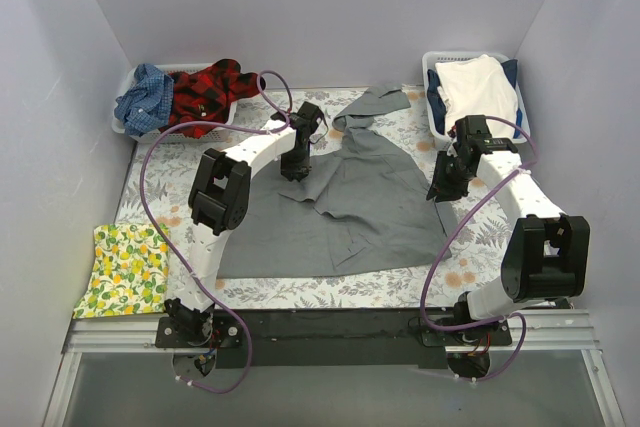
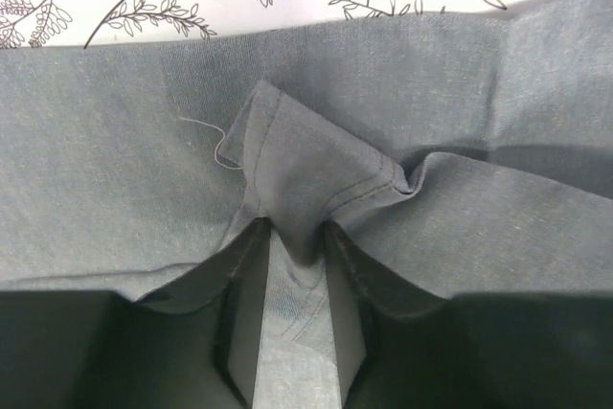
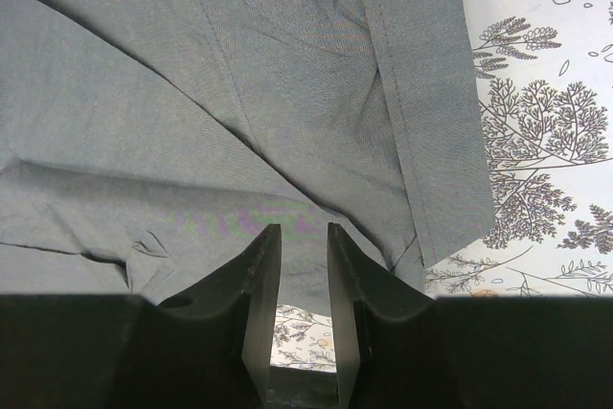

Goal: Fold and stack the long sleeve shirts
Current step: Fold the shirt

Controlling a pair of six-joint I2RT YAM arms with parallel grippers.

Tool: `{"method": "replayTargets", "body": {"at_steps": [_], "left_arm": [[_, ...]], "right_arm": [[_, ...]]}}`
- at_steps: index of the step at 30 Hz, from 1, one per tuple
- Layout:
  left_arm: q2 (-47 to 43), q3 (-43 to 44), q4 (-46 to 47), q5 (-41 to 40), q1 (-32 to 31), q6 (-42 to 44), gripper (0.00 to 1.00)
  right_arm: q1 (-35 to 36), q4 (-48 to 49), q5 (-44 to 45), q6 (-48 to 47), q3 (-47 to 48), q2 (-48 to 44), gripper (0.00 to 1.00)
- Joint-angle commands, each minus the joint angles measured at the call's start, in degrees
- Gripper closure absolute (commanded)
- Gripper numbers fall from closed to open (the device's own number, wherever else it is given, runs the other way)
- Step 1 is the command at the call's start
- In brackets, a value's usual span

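A large grey long sleeve shirt lies spread on the fern-print table cover, one sleeve trailing toward the back. My left gripper points down onto its upper left part. In the left wrist view the fingers stand apart, with a raised, stitched ridge of grey cloth at their tips. My right gripper hovers at the shirt's right edge. Its jaws are open and hold nothing, with grey cloth below them. A red-black plaid shirt and a blue checked shirt lie bunched in the back-left basket.
A white basket at the back left holds the two bunched shirts. Another white basket at the back right holds a white cloth over dark blue fabric. A yellow lemon-print cloth lies at the front left.
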Motion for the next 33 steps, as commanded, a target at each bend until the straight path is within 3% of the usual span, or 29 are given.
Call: {"method": "replayTargets", "body": {"at_steps": [1,7,8,9,18,22,28,33], "left_arm": [[-4.8,3.5,-1.8,-0.6,-0.3,-0.6,0.79],[-4.2,6.4,-3.9,-1.2,-0.4,-0.9,0.87],[-4.3,6.3,-3.8,-1.2,-0.4,-0.8,0.99],[-4.5,6.2,-3.6,-1.5,-0.4,-0.9,1.00],[-11.1,6.6,-2.0,-1.0,-0.4,-0.3,1.00],[-17.0,6.3,1.1,5.4,-0.3,1.4,1.00],[-28.7,-0.2,9.9,12.4,-0.3,6.3,1.00],[-34.9,-3.6,13.8,15.0,-0.2,6.8,1.00]], "right_arm": [[0.4,1.1,-0.7,0.0,1.1,0.6,0.66],[0.6,1.1,-0.5,0.0,1.1,1.1,0.66],[0.6,1.2,-0.5,0.0,1.1,1.1,0.66],[0.6,1.1,-0.6,0.0,1.2,1.1,0.66],[1.1,3.6,-5.6,-2.0,2.5,2.3,0.66],[3.6,4.2,-12.2,-4.1,4.1,4.6,0.66],[10.5,4.4,-11.4,-5.7,7.2,9.4,0.66],[11.1,4.9,-6.5,-4.9,8.5,12.1,0.63]]}}
